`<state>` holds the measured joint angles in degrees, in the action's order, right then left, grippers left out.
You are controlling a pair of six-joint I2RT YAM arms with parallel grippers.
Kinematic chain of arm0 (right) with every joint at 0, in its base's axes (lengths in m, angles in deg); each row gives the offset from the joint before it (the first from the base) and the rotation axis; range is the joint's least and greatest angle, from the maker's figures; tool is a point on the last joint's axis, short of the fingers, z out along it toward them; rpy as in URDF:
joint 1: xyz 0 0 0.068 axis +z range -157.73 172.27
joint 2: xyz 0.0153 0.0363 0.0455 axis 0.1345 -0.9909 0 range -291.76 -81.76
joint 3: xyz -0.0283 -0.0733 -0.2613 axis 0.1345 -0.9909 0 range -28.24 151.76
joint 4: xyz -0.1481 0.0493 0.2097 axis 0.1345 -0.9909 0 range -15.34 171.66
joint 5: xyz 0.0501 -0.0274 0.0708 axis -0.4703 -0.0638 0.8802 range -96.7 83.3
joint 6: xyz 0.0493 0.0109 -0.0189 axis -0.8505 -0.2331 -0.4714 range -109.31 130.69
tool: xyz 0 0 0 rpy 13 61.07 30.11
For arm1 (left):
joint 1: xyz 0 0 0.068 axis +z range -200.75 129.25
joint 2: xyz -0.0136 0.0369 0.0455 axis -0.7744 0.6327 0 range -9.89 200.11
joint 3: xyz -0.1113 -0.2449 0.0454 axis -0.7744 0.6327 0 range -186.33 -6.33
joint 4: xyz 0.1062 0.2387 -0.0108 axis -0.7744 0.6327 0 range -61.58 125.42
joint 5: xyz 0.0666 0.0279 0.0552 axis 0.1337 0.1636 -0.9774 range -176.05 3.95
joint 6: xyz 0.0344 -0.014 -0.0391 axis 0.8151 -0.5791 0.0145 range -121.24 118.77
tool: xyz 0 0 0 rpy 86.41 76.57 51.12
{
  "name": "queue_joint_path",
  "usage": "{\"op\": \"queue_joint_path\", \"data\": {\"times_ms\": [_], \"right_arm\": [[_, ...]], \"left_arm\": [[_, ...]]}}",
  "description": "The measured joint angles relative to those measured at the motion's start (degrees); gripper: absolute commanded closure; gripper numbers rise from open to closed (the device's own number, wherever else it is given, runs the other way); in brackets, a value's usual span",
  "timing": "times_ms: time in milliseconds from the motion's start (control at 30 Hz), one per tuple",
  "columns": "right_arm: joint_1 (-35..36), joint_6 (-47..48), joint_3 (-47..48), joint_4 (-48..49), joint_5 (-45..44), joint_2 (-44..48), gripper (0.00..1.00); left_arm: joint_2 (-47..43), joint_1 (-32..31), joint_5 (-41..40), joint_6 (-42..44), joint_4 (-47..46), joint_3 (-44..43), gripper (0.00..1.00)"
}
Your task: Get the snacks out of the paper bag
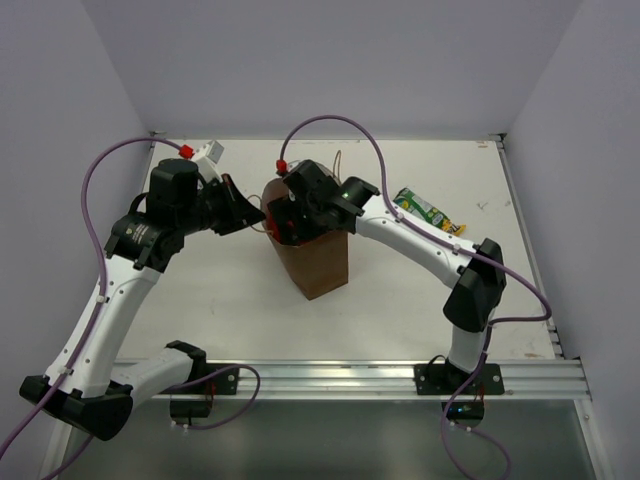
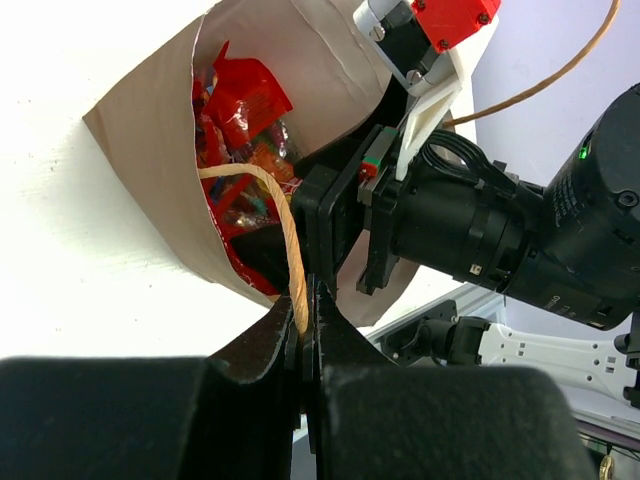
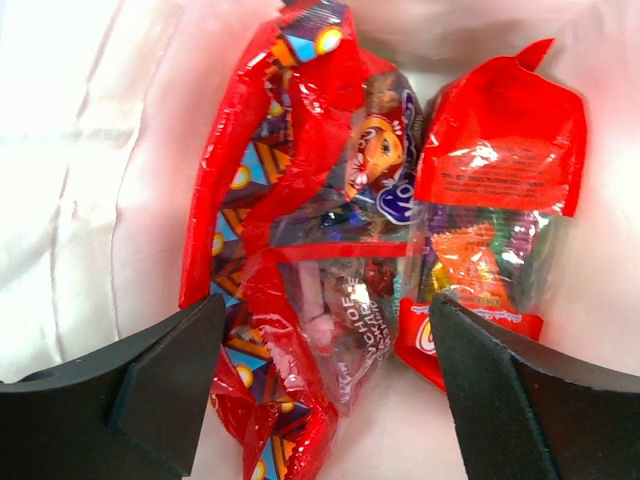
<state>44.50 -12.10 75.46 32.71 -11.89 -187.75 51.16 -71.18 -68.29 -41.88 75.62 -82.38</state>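
Observation:
The brown paper bag (image 1: 322, 268) stands upright mid-table. My left gripper (image 1: 252, 216) is at its left rim, shut (image 2: 306, 305) on the bag's twine loop handle (image 2: 286, 225) and holding the mouth open. My right gripper (image 1: 292, 222) reaches down into the bag. In the right wrist view its jaws (image 3: 325, 345) stand wide open astride a crinkly red snack packet (image 3: 290, 210), with nothing gripped. A second red packet (image 3: 497, 170) lies just right of it. The red snacks (image 2: 243, 100) also show inside the bag (image 2: 140, 170) in the left wrist view. A long green-yellow snack (image 1: 428, 212) lies on the table to the right.
The white table (image 1: 220, 300) is walled on the left, back and right. A metal rail (image 1: 400, 378) runs along the near edge by both arm bases. The right arm's wrist (image 2: 480, 230) crowds the bag's mouth close to my left gripper.

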Motion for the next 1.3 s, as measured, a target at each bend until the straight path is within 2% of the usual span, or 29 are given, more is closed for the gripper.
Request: {"op": "queue_joint_path", "data": {"times_ms": [167,367,400,467,500,533,567,633,967,1300], "right_arm": [[0.2,1.0,0.5,0.3,0.9,-0.7,0.14],[0.4,2.5,3.3,0.3,-0.1,-5.4,0.32],[0.4,2.7,3.3,0.3,-0.2,-5.9,0.42],[0.4,3.1,3.3,0.6,-0.7,-6.4,0.54],[0.4,3.2,3.3,0.7,-0.9,-6.4,0.68],[0.4,3.4,3.3,0.7,-1.2,-6.4,0.74],[0.5,3.5,3.3,0.9,-1.3,-6.4,0.88],[0.6,3.3,3.3,1.1,-1.4,-6.4,0.98],[0.8,3.2,2.9,0.7,-4.6,-0.4,1.0],[0.8,3.1,12.6,-2.8,-9.8,10.2,1.0]], "left_arm": [[0.0,0.0,0.2,0.0,-0.1,0.0,0.98],[0.2,0.0,1.4,0.0,-1.4,0.0,0.98],[0.2,0.0,1.5,0.0,-1.4,0.0,0.98],[0.4,0.0,1.6,0.0,-1.5,0.0,0.98],[0.4,0.0,1.7,0.0,-1.5,0.0,0.98],[0.5,0.0,1.7,0.0,-1.5,0.0,0.98],[0.6,0.0,1.7,0.0,-1.5,0.0,0.98],[0.6,0.0,1.7,0.0,-1.5,0.0,0.98],[0.5,0.0,1.8,0.0,-2.9,2.3,0.98],[0.4,0.0,1.7,0.0,-3.0,3.3,0.99]]}}
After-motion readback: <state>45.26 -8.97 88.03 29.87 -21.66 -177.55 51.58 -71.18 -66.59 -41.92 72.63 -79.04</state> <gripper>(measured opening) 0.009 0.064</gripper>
